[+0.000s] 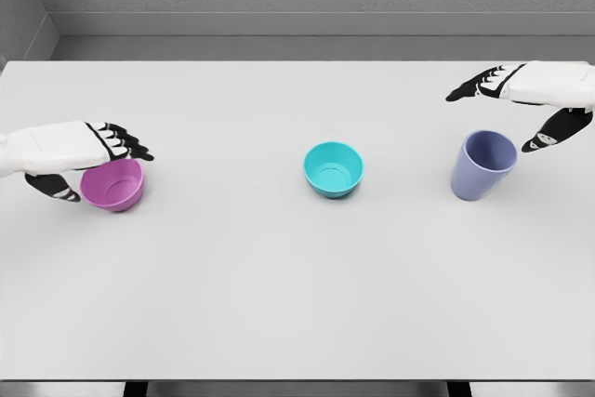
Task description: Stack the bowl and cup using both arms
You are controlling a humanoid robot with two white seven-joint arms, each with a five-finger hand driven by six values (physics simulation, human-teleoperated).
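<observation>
A magenta bowl (113,185) stands at the table's left. My left hand (98,160) hovers over it, fingers stretched across its far rim and thumb low at its left side, not closed on it. A teal bowl (333,169) stands upright near the middle of the table. At the right stands a lavender cup (482,165), upright. My right hand (516,109) is spread above and just right of the cup, fingers pointing left over it and thumb (548,132) hanging down by its right rim; I see no contact.
The white table (279,304) runs wide in front of the objects. A grey wall stands behind its far edge (297,62). Nothing else lies on the surface.
</observation>
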